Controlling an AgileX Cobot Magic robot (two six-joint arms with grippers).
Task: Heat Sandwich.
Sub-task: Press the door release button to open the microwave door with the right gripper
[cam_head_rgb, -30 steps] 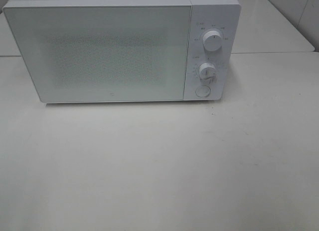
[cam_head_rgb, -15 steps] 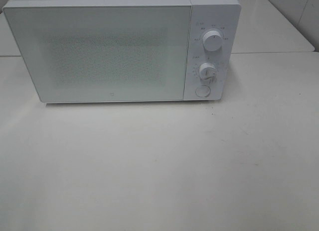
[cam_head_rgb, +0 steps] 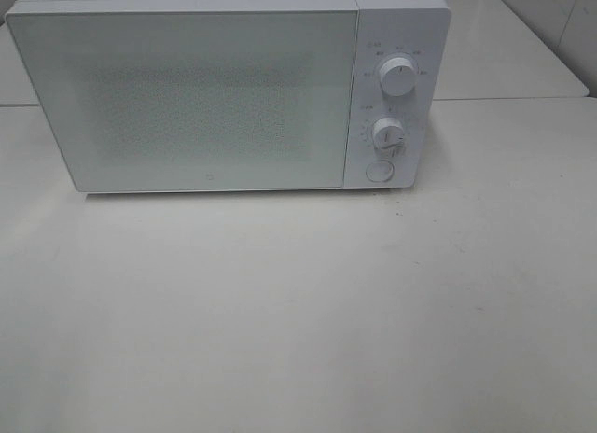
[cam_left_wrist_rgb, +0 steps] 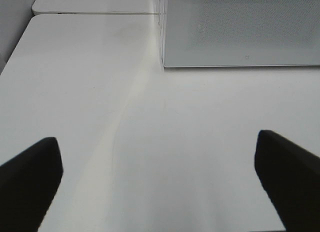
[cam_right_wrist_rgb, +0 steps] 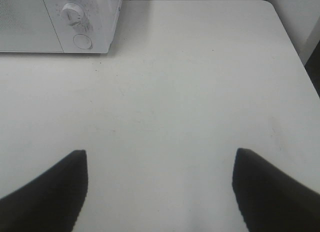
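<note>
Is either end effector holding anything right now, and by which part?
Nothing is held. The left end effector and the right end effector both stand open, with only the white table showing in the gap of each.

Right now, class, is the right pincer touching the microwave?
Apart. The right wrist view shows bare table between the open right pincer and the microwave, which stands well beyond it.

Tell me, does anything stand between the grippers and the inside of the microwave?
Yes: the microwave door is shut and closes the inside. On the table nothing visible lies between it and the left gripper or the right gripper, both open. No sandwich shows in any view.
</note>
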